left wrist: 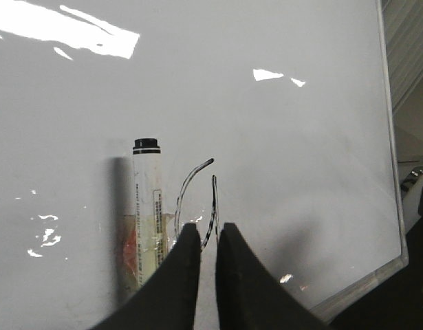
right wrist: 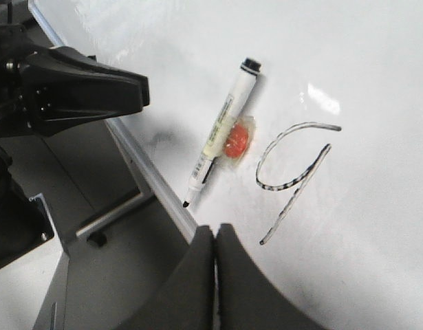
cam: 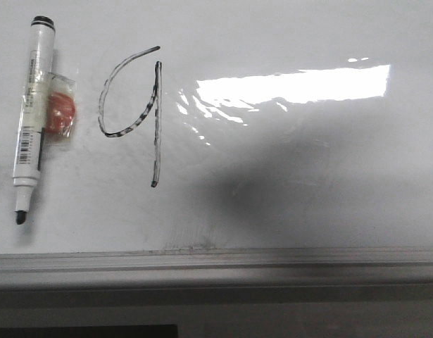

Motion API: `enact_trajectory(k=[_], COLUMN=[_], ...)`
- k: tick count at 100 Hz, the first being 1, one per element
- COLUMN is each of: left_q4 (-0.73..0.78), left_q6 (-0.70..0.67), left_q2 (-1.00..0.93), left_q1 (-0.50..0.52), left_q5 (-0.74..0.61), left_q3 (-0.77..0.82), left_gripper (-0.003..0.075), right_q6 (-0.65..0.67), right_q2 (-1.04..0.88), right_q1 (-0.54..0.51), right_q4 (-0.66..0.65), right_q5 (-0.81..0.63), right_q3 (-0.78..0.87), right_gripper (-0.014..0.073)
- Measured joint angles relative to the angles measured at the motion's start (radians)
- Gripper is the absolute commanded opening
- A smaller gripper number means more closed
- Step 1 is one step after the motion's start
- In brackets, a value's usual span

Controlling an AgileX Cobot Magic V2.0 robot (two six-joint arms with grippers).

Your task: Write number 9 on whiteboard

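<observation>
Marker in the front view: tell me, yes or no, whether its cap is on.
No. The marker lies uncapped on the whiteboard, its dark tip bare, left of the number 9.

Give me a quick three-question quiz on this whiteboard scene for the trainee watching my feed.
1. True or false: the marker lies on the whiteboard with its cap off.
2. In the front view, where is the number 9 relative to the marker? A) to its left B) to its right C) under it
3. Fill in: the left end effector holds ____.

Key
1. True: the dark tip is bare and points toward the grey edge rail.
2. B, and the two do not touch.
3. Nothing: its fingers are nearly together with only a thin gap, and the marker lies beside them.
</observation>
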Motion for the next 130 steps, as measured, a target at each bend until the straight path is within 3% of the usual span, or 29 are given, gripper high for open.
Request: enact_trajectory(k=[17, 50, 117, 124, 130], left_q4=[0.024, 0.040, 0.040, 0.104, 0.249], left_q6=[0.009, 0.012, 0.012, 0.012, 0.012], left_q2=[-0.160, -0.314, -0.316, -0.316, -0.316], left_q1=[0.000, 0.000, 0.000, 0.009, 0.033], left_q5=[0.002, 0.006, 0.006, 0.006, 0.006], left_q3=[0.070, 0.170, 0.181, 0.187, 0.204], left_gripper=[-0.0020, -0.0020, -0.0020, -0.0020, -0.0020], right_q6=[0.000, 0.000, 0.000, 0.000, 0.000], right_q2=[-0.230, -0.584, -0.635, -0.635, -0.635], right_q1=[0.009, 0.009, 0.009, 0.009, 0.009], right_q4=[-0.055, -0.108, -0.108, -0.108, -0.108], right_q5=[-0.227, -0.268, -0.271, -0.271, -0.271], right_q3=[0.244, 0.544, 0.578, 0.578, 0.578], right_gripper=[-0.0063, -0.0063, -0.0063, -0.0063, -0.0063])
